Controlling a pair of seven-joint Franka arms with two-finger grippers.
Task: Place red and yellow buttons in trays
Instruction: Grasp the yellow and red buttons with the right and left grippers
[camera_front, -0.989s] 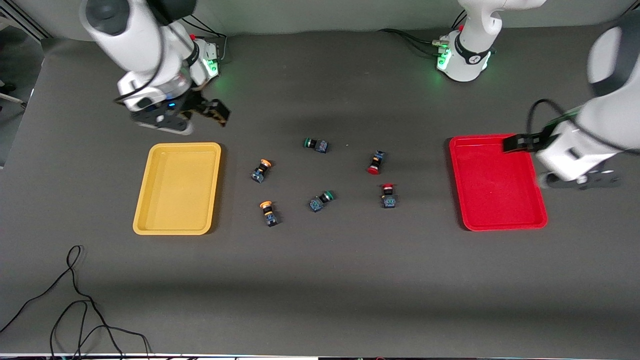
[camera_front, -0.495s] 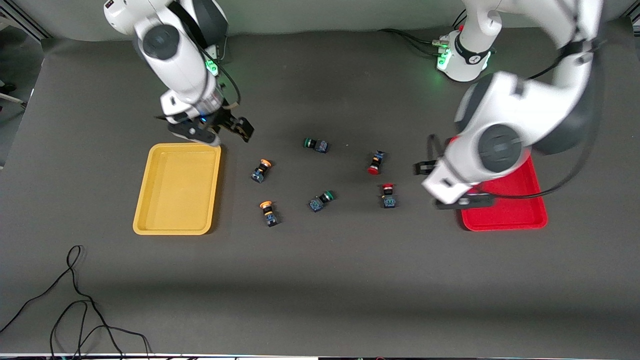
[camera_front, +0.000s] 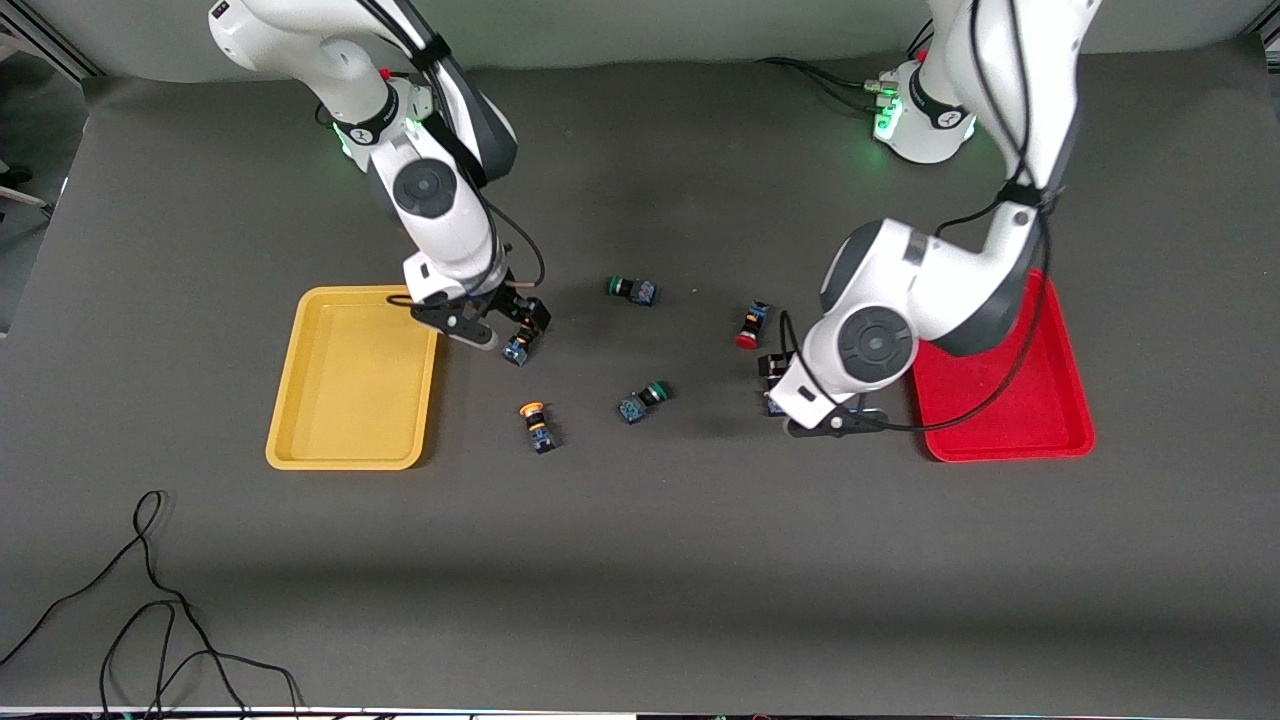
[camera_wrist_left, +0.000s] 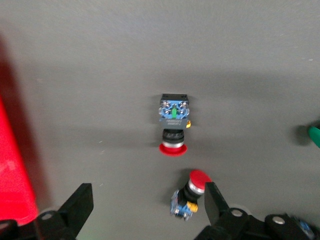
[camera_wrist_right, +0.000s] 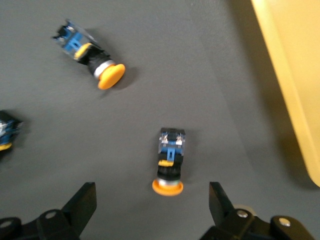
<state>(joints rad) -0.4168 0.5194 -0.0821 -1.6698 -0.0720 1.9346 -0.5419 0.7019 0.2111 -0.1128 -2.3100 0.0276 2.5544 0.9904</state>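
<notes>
My right gripper is open and low over a yellow button beside the yellow tray. In the right wrist view that button lies just ahead of the open gripper. A second yellow button lies nearer the front camera. My left gripper is open over a red button beside the red tray. In the left wrist view this button lies ahead of the open gripper. A second red button lies farther back and shows in the left wrist view.
Two green-capped buttons lie mid-table, one farther from the front camera and one nearer. Both trays hold nothing. A black cable lies loose near the table's front edge at the right arm's end.
Both arms swung in from the trays toward the table's middle and dropped low. The right gripper now stands over a yellow button, the left over a red one. No button moved.
</notes>
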